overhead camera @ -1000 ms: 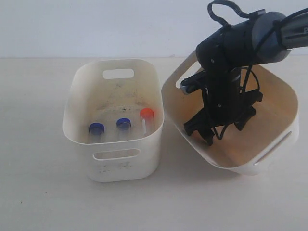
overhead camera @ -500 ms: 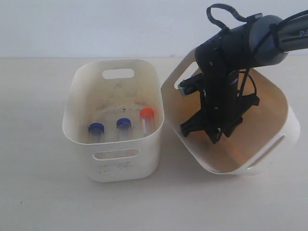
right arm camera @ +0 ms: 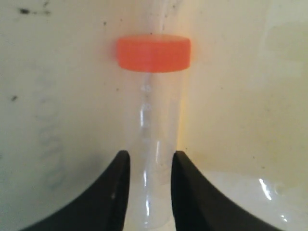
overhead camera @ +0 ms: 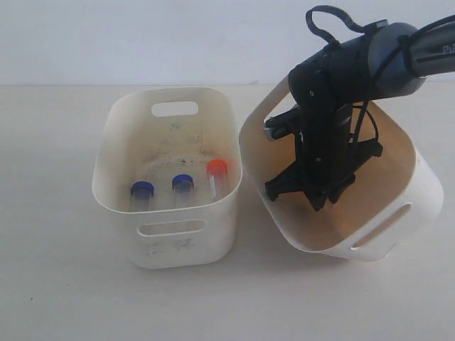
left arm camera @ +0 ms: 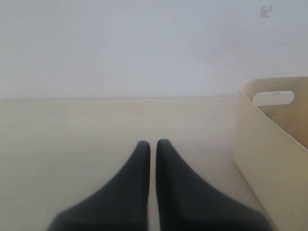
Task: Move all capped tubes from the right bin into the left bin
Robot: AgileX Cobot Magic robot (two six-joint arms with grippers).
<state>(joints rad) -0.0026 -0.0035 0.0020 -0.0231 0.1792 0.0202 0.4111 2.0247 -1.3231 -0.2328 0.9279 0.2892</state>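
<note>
The left bin stands upright and holds three capped tubes: two with blue caps and one with an orange-red cap. The right bin is tipped on its side toward the left bin. My right gripper reaches down inside it. In the right wrist view that gripper is shut on the clear body of the fourth tube, whose orange-red cap lies against the yellowish bin wall. The arm hides this tube in the exterior view. My left gripper is shut and holds nothing, well above the table.
The plain outer wall and slot handle of a cream bin lie close beside the left gripper in the left wrist view. The two bins nearly touch in the middle. A pale wall runs behind the beige table.
The right gripper has shifted slightly left inside the right bin. The bin has rocked and turned with it, its near slot handle swinging leftward. The left bin and its tubes have not moved.
</note>
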